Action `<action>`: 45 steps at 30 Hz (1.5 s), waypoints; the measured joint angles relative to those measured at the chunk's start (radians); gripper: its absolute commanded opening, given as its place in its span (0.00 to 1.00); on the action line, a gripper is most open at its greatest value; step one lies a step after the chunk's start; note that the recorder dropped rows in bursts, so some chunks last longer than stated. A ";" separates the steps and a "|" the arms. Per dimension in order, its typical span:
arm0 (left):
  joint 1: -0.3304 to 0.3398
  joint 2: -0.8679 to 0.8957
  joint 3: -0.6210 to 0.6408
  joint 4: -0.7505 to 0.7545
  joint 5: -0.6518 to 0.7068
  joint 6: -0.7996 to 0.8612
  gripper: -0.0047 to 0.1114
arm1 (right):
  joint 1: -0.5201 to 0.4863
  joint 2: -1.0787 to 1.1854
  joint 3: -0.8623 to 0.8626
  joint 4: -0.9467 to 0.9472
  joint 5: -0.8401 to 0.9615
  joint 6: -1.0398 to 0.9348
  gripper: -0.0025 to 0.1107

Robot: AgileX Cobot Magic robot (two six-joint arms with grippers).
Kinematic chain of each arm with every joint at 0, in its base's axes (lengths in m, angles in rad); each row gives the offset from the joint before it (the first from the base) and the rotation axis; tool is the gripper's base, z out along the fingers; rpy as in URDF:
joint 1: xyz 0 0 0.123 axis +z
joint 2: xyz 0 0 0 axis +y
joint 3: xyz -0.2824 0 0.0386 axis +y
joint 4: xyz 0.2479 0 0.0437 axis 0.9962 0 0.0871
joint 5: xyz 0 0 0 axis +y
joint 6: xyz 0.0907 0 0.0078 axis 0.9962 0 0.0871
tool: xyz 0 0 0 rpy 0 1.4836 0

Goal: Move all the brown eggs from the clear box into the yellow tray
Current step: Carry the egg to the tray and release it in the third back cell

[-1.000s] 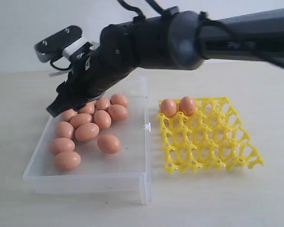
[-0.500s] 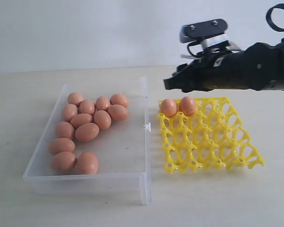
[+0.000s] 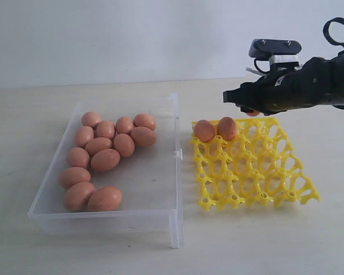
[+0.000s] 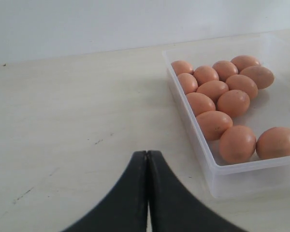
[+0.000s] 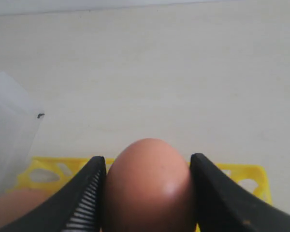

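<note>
Right hand (image 5: pixel 147 160) pinching smooth oval egg (image 5: pixel 147 195), yellow lattice tray (image 5: pixel 244 171)

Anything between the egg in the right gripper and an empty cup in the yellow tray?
Nothing visible. The right gripper holds the egg above the yellow tray; two seated eggs fill corner cups, the rest are open.

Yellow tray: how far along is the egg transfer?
Done: two brown eggs sit side by side in the yellow tray's back-left cups. In hand: the right gripper holds a third egg above the tray's back edge. Left: thirteen eggs lie in the clear box. The left gripper is shut, off beside the box.
</note>
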 measured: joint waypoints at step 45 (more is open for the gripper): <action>0.000 0.000 0.000 0.000 0.000 0.000 0.04 | 0.048 -0.135 -0.002 -0.037 0.135 -0.043 0.03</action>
